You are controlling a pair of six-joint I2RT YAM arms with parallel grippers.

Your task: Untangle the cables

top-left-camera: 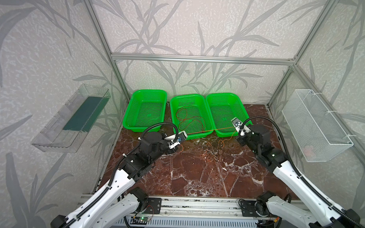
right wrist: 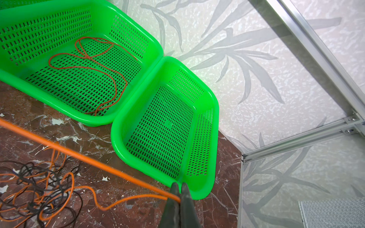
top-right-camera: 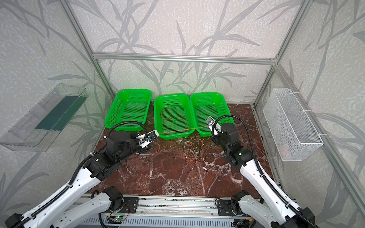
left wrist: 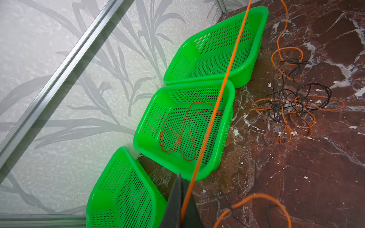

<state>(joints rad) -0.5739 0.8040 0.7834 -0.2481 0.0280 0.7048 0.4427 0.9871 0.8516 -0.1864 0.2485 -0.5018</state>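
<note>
One orange cable [top-left-camera: 210, 131] runs taut above the front of the green baskets, from my left gripper [left wrist: 182, 199] to my right gripper [right wrist: 178, 189]. Both grippers are shut on it; the cable [left wrist: 223, 86] leaves each pair of dark fingers in a straight line. On the marble table between the arms lies a tangle of orange and black cables [top-left-camera: 214, 154], also seen in the right wrist view [right wrist: 35, 189]. A thin red cable [top-left-camera: 189, 119] lies in loose loops inside the middle basket [top-left-camera: 195, 137]. From each grip a slack orange tail curls down onto the table.
Three green mesh baskets stand in a row at the back; the left basket [top-left-camera: 149, 91] and right basket [top-left-camera: 222, 94] hold nothing. A clear plastic bin [top-left-camera: 72, 119] hangs on the left wall and a white wire basket [top-left-camera: 317, 127] on the right wall.
</note>
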